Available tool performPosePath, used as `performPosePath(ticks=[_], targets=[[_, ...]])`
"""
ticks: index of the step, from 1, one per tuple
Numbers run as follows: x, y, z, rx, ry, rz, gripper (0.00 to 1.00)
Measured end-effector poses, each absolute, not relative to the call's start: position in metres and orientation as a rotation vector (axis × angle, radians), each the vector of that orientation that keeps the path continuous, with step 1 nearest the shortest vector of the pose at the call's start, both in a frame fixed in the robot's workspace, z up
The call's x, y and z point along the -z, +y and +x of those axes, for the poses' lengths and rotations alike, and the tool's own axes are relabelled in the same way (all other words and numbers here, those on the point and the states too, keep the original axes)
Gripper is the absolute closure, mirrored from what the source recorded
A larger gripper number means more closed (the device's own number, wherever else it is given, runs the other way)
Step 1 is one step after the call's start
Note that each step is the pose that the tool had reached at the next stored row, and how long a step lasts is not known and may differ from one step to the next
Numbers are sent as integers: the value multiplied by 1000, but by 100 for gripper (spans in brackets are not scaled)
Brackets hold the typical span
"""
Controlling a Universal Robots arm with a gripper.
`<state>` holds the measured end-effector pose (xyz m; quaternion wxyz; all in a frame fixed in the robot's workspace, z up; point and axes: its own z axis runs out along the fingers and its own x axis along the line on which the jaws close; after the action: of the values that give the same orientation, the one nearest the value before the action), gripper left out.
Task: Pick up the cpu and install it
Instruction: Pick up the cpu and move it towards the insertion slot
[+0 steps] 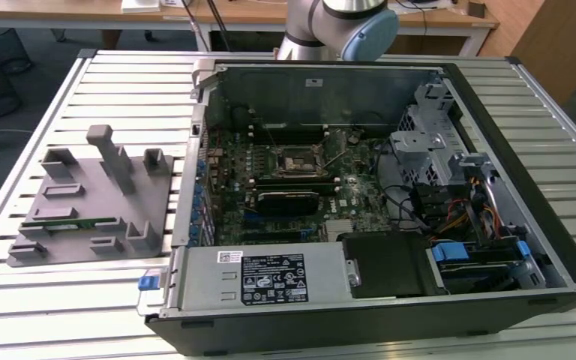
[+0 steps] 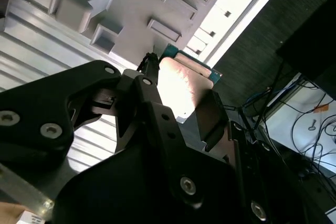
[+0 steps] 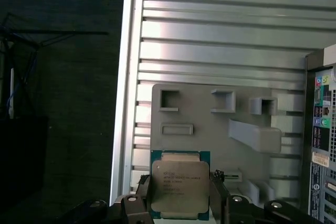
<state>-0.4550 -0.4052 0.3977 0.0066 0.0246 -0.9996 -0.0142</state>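
On the exterior view's left, a grey moulded holder [image 1: 78, 202] lies on the slatted metal worktop [image 1: 58, 300]. A thin green memory stick [image 1: 73, 223] sits in one of the holder's slots near its front edge. Just beside the holder, toward the middle, stands an open computer case [image 1: 368, 330]. Inside it the green board [image 1: 358, 202] lies flat, and its square socket [image 1: 298, 159] is in the upper middle part. A silver power box [image 1: 263, 277] fills the near corner of the case. Drive bays and coloured cables [image 1: 458, 214] crowd the exterior view's right. The arm [image 1: 333, 30] rises behind the case at the far edge of the worktop.

In both wrist views the tool [image 3: 180, 199] [image 2: 181, 98] is clamped on the cpu [image 3: 180, 182] [image 2: 184, 77]. One black finger [image 3: 143, 192] presses each of two opposite edges. The chip's shiny metal top faces the first wrist camera, and a blue-green rim shows around it. The grey holder and the worktop slats lie behind the chip, so the cpu is over the holder side of the worktop, well apart from the socket. The rear panel of the case [image 3: 320, 129] shows at the edge of the first wrist view.
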Motion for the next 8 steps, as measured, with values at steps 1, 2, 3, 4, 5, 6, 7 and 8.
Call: performPosePath(ticks=[1, 2, 3, 4, 5, 6, 7, 8], targets=[[-399, -405, -455, 44, -3127, 77, 47], [-400, -405, -455, 45, -3127, 76, 47], [-400, -405, -455, 45, -3127, 76, 47], [-400, -405, -455, 46, -3127, 76, 47], [-400, -405, -455, 46, -3127, 76, 47], [-401, -405, -455, 46, -3127, 76, 47], [-401, -405, -455, 46, -3127, 76, 47], [-401, -405, -454, 46, -3127, 76, 47]])
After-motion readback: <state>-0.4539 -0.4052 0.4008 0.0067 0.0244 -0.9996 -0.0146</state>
